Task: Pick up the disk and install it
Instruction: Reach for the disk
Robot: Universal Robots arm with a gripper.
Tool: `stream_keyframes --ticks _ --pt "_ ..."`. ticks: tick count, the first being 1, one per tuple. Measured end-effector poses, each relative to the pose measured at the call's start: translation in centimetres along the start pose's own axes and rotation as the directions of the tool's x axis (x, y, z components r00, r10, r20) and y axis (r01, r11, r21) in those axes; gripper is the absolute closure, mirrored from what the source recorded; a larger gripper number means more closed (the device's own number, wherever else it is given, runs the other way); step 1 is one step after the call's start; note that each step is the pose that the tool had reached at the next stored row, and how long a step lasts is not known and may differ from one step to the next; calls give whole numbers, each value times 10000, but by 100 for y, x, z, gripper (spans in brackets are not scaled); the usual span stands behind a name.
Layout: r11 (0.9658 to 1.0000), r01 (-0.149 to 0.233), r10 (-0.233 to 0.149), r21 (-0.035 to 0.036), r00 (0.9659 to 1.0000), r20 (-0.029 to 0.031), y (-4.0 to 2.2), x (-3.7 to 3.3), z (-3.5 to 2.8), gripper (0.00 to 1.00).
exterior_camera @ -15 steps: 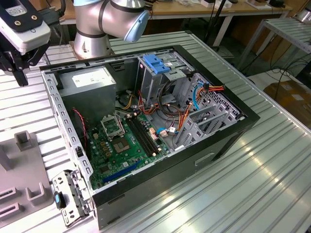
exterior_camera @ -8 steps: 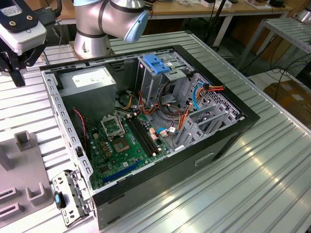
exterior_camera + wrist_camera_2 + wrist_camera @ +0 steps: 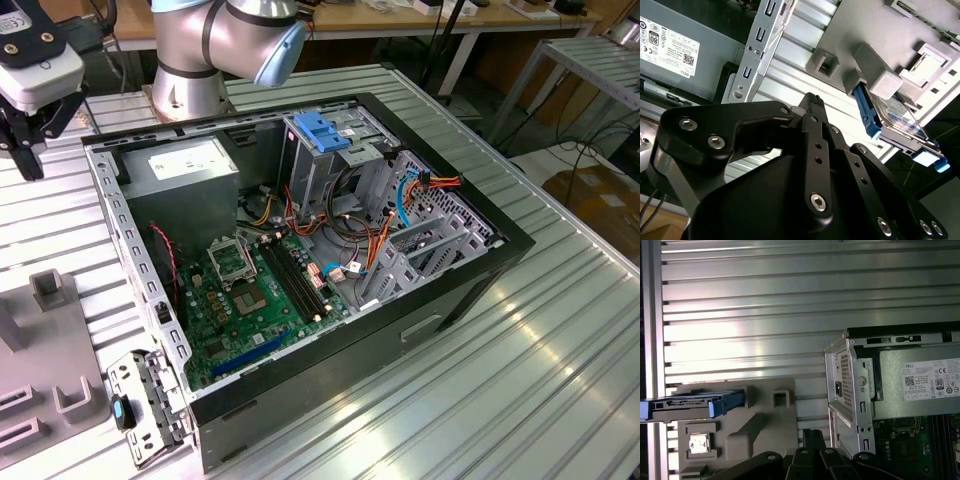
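Note:
The disk (image 3: 896, 119) is a flat drive with bright blue side rails, standing on edge in a slot of the grey holder block (image 3: 860, 30). In the first wrist view the disk (image 3: 690, 405) sticks out past the holder (image 3: 765, 415). My gripper (image 3: 812, 100) hangs above the ribbed table between the holder and the open computer case, apart from the disk, its black fingers (image 3: 810, 434) closed together with nothing between them. In the exterior view the gripper (image 3: 28, 160) is at the far upper left, above the holder (image 3: 60, 390).
The open computer case (image 3: 470, 270) lies on the ribbed metal table (image 3: 540, 380), holding a green board, a power supply (image 3: 190, 165) and a drive cage with a light-blue latch (image 3: 322, 130). A metal bracket (image 3: 150, 410) lies by the case's near corner. The arm's base (image 3: 190, 60) stands behind.

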State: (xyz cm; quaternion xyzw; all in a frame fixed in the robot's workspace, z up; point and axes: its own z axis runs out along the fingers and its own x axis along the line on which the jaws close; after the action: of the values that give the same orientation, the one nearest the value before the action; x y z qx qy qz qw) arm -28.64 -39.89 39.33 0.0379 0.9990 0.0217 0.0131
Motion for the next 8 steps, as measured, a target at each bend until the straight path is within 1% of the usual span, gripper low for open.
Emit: stream_keyframes --ticks 8 --pt "10000 0 0 0 10000 0 -3 42 -1 89"
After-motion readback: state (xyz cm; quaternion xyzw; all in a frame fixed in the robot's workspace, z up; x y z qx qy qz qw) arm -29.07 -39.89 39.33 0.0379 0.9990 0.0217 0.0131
